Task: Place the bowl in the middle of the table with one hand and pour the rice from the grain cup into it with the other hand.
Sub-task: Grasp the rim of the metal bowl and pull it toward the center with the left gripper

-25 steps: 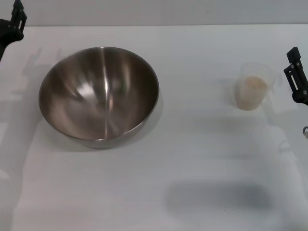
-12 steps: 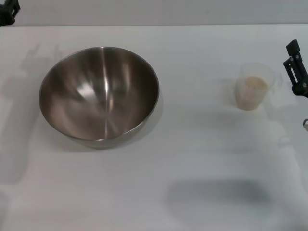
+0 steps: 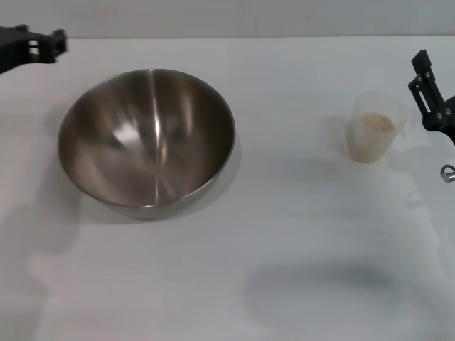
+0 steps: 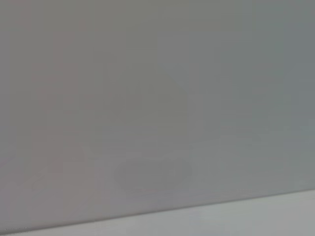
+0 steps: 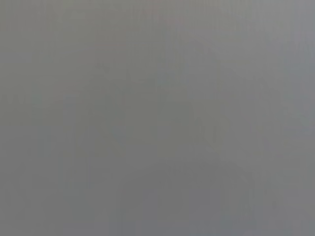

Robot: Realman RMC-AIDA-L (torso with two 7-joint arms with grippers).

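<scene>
A large stainless-steel bowl (image 3: 146, 138) stands upright on the white table (image 3: 284, 234), left of centre in the head view. To the right stands the small clear grain cup (image 3: 375, 129), holding a heap of pale rice (image 3: 377, 123). My left gripper (image 3: 43, 44) pokes in at the far left edge, beyond the bowl and apart from it. Just right of the cup, at the right edge, is my right gripper (image 3: 429, 96), not touching it. The right wrist view shows only blank grey; the left also shows a strip of white table.
The table's far edge runs along the top of the head view, with a grey wall behind. Between bowl and cup lies bare white tabletop, as does the whole near part.
The left gripper has swung in from the top-left corner and now points sideways toward the bowl. The right gripper has risen slightly and edged toward the cup. Bowl and cup have not moved.
</scene>
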